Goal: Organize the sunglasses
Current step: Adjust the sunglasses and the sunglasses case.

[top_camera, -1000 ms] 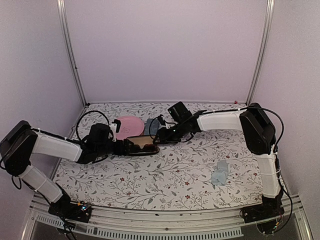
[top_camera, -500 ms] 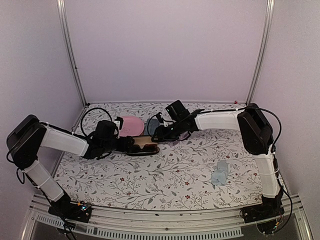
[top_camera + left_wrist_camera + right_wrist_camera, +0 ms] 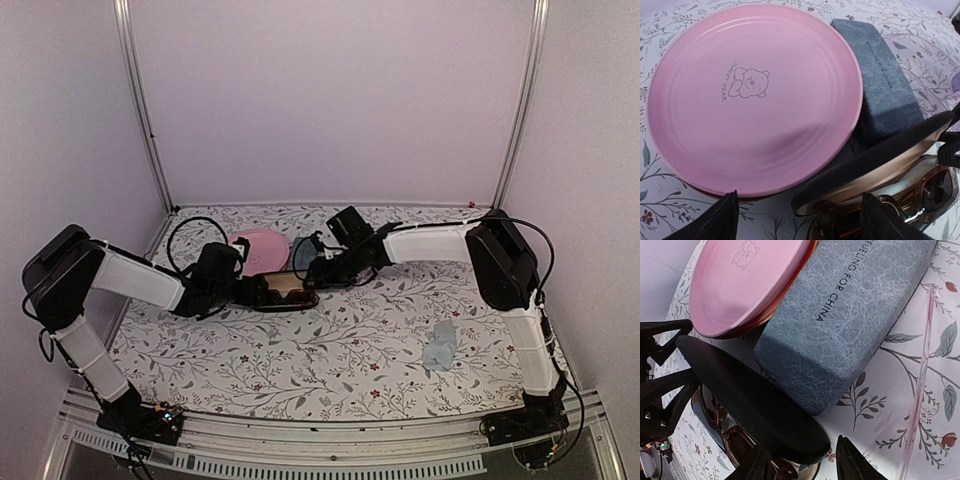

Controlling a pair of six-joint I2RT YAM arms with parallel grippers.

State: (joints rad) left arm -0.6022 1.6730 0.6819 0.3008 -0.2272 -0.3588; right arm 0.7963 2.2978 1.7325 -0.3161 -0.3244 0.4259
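Reaching in from both sides, two arms meet at an open black oval case (image 3: 875, 160) near the back of the floral tabletop (image 3: 330, 350). Since a second ago the left arm has stretched farther toward the case and the right arm has slid leftward; case, plate and cloth lie where they were. The left gripper (image 3: 799, 210) has its jaws wide apart around the lid's end. The right gripper (image 3: 805, 455) has its jaws partly apart at the lid's other tip, visibly clamping nothing. The reddish-brown sunglasses (image 3: 935, 190) lie inside the case under its raised lid. The pale pink sunglasses (image 3: 922, 370) show one temple, lying just beside the grey-blue case (image 3: 880, 85), whose print ends "FOR CHINA". The pink plate (image 3: 790, 75) reads "SWEET BEAR" beside a bear drawing. A light blue cloth (image 3: 440, 345) lies well apart.
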